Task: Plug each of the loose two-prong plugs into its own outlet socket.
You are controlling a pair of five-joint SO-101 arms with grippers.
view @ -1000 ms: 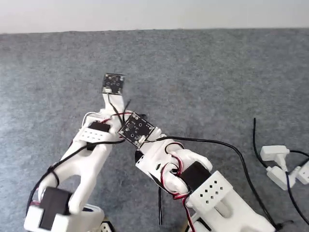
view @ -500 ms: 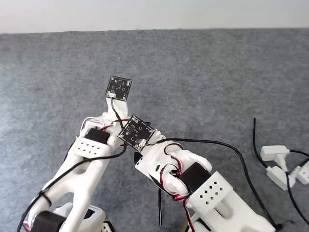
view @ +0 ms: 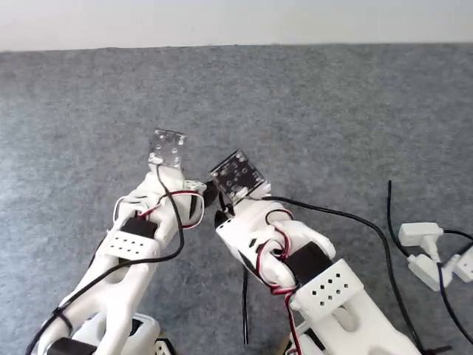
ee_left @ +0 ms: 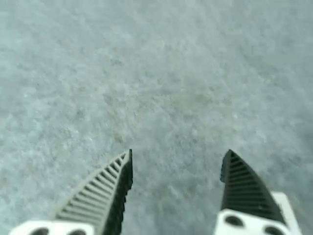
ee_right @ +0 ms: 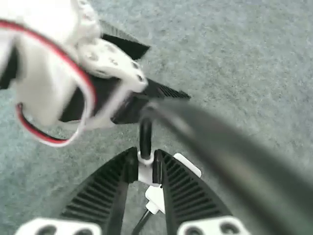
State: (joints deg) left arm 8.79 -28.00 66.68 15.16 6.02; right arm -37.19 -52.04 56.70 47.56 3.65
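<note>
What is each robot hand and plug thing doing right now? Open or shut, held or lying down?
left hand: open, empty, over the grey mat.
right hand: shut on the plug.
plug: gripped between the right hand's fingers, black cable attached.
white pieces: lying on the mat, no hand touching them.

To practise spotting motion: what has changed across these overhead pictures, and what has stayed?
The left arm's wrist drew back toward its base. The right arm's wrist swung rightward in the picture and farther out over the table. The loose white plugs at the right edge lay unmoved.
</note>
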